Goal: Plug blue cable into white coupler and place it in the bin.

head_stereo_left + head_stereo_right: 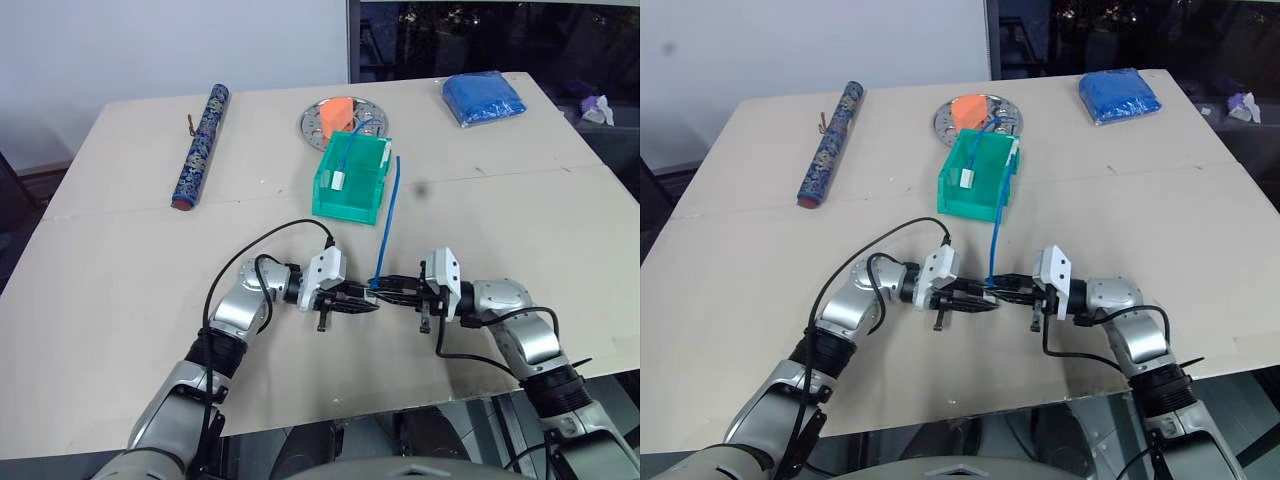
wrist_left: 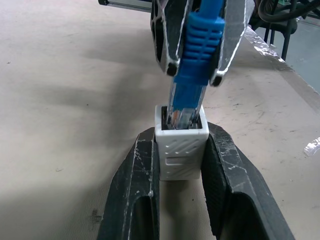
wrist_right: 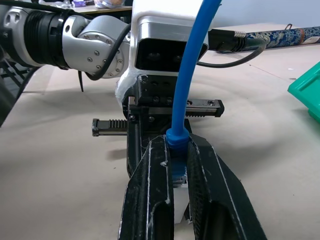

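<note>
Our left gripper (image 1: 362, 304) is clamped on the white coupler (image 2: 181, 148), its two black fingers (image 2: 134, 190) pressed against the cube's sides. Our right gripper (image 1: 390, 287) faces it from the right, fingers pinched together on the plug end of the blue cable (image 1: 388, 215), right on the ribbed boot. In the left wrist view we see the clear plug tip just entering the coupler's socket. Both grippers meet tip to tip over the near middle of the table (image 1: 120, 280). From the plug the cable rises and runs away from us toward the bin (image 1: 352, 182), which sits farther back at the table's centre, well apart from the grippers.
</note>
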`<state>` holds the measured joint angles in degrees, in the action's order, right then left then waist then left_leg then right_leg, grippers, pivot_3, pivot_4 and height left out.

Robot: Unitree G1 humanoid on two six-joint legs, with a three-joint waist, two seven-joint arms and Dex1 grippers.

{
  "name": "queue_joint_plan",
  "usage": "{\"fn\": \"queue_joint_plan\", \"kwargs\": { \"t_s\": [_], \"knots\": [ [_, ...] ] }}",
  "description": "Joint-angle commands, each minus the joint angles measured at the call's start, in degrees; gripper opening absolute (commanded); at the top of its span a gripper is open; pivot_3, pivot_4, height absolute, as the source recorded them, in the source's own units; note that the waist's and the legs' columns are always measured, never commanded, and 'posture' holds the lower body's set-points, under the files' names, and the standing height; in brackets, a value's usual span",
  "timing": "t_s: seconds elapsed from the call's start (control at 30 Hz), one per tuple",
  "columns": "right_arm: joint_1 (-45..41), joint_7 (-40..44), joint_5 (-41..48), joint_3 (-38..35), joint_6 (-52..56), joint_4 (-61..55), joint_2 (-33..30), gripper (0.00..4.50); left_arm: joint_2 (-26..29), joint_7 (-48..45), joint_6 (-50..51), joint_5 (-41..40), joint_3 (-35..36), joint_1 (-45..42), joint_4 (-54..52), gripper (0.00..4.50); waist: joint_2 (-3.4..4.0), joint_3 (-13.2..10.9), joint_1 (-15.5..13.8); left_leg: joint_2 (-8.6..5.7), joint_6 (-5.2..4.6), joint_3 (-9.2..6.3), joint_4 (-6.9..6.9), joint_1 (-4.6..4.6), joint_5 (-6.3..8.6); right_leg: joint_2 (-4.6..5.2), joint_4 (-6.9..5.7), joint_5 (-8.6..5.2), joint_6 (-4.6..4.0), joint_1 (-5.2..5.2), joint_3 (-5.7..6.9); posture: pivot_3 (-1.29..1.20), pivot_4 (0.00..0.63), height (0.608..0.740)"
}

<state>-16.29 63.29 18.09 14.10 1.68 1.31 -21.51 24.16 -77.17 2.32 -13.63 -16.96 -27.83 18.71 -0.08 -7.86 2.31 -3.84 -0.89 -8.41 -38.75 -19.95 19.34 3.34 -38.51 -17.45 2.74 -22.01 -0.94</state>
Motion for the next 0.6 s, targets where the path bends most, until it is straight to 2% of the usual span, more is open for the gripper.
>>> {"fn": "queue_joint_plan", "kwargs": {
  "t_s": [0.03,0.13,0.27,0.37,0.43,0.6],
  "knots": [
    [1.3,-0.6,-5.9,4.3,3.4,4.4,-2.2,0.00,-0.4,0.2,-0.3,-1.3,2.0,-0.6,-0.7,0.55,-0.02,0.0,0.0,0.00,0.00,0.00,-0.03,0.00,0.00,0.00,-0.02,0.00,0.00,0.00,0.00,0.00,0.150,0.740],
    [1.4,-1.0,-8.6,7.7,10.1,6.6,-4.5,0.00,-0.7,0.3,-0.3,-1.3,2.0,-0.9,-0.5,0.55,-0.10,0.2,0.0,-0.01,0.00,0.03,-0.10,0.07,0.00,-0.01,-0.10,0.00,0.00,0.04,-0.01,0.00,0.150,0.740],
    [1.0,-1.2,-5.5,6.5,10.7,6.4,-3.8,0.00,-0.7,0.6,-0.4,-1.4,2.2,-1.2,-0.5,0.55,-0.35,0.6,-0.1,0.00,0.00,-0.12,-0.10,0.20,0.00,-0.01,-0.15,0.00,0.00,0.21,-0.04,0.00,0.150,0.740],
    [-1.0,-2.6,2.4,-0.2,6.1,4.3,1.8,0.00,-0.2,0.7,-0.6,-1.3,2.4,-0.8,-0.5,0.55,-0.41,0.6,-0.1,0.00,0.00,-0.13,-0.12,0.22,0.00,-0.01,-0.23,0.00,-0.01,0.22,-0.05,0.00,0.150,0.740],
    [-2.9,-2.1,8.0,-4.1,6.9,2.0,4.3,0.00,0.0,1.1,-0.4,-1.3,2.9,-0.1,-1.1,0.55,-0.37,0.5,0.1,0.00,0.00,-0.15,-0.12,0.19,0.00,-0.01,-0.29,0.00,-0.01,0.15,-0.06,0.00,0.150,0.740],
    [-8.1,-2.0,11.9,-7.6,10.1,0.0,5.1,0.00,1.2,3.9,2.2,-2.2,5.1,2.7,-5.8,0.55,-0.36,0.5,0.1,-0.02,0.00,-0.10,-0.19,0.05,0.00,0.01,-0.32,0.01,-0.01,-0.02,-0.12,0.00,0.150,0.740]
  ]
}}
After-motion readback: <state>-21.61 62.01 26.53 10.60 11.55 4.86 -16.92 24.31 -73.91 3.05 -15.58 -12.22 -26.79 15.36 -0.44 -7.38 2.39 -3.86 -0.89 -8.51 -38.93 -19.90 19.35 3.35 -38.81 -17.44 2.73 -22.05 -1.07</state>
